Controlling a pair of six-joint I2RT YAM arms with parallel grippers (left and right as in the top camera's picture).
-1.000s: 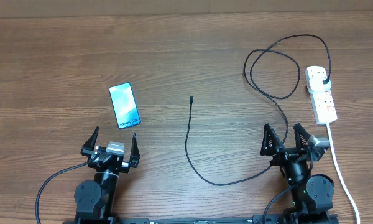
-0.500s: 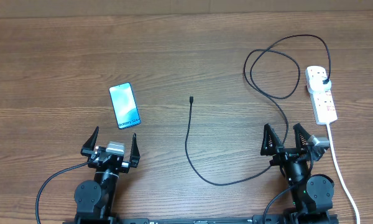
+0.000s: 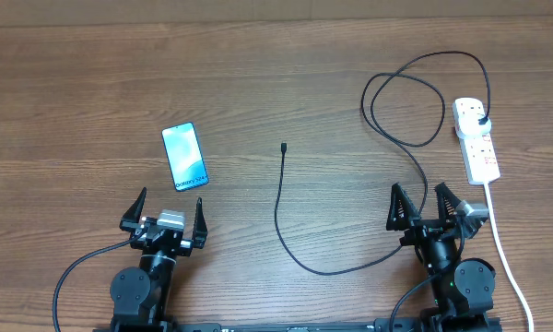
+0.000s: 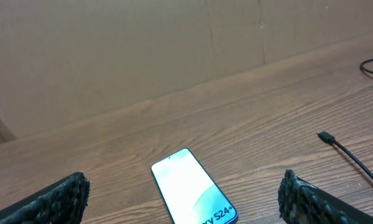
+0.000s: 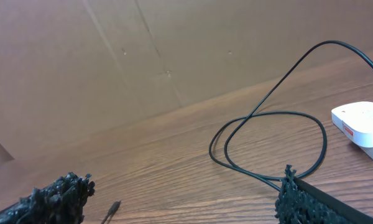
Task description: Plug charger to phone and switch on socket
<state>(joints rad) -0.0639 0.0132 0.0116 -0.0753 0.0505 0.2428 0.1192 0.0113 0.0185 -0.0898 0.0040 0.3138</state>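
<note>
Charger (image 3: pixel 276 207) cable lies slack down the centre of the overhead frame. Its tip (image 3: pixel 284 146) rests free on the table (image 3: pixel 74 74), centre frame, well apart from the phone (image 3: pixel 184 158). The phone lies flat, screen lit, left of centre. The plug (image 3: pixel 480 118) sits in the upper end of the socket (image 3: pixel 476 140), at the right edge. Whether the socket is on cannot be read at this size.

The left gripper (image 3: pixel 170 197), lower left, just below the phone, has its fingers spread wide and holds nothing. The right gripper (image 3: pixel 417 189), lower right, is likewise spread and empty.

Step in hand, as judged: pick up the tip.

1. Descend over the cable just behind the tip, fingers across the cable, not along it.
2. Close low, at table level. A thin cable likely slips out of a high pinch.
3. Leave the tip protruding so that it can enter the port.
4. Brace the phone with the other gripper. A slim phone on smooth wood likely slides when pushed.
5. Confirm the port edge first. No view shows it.
6. Lift gently. The cable coils loosely at upper right; even so, a hard pull may drag the socket.
</note>
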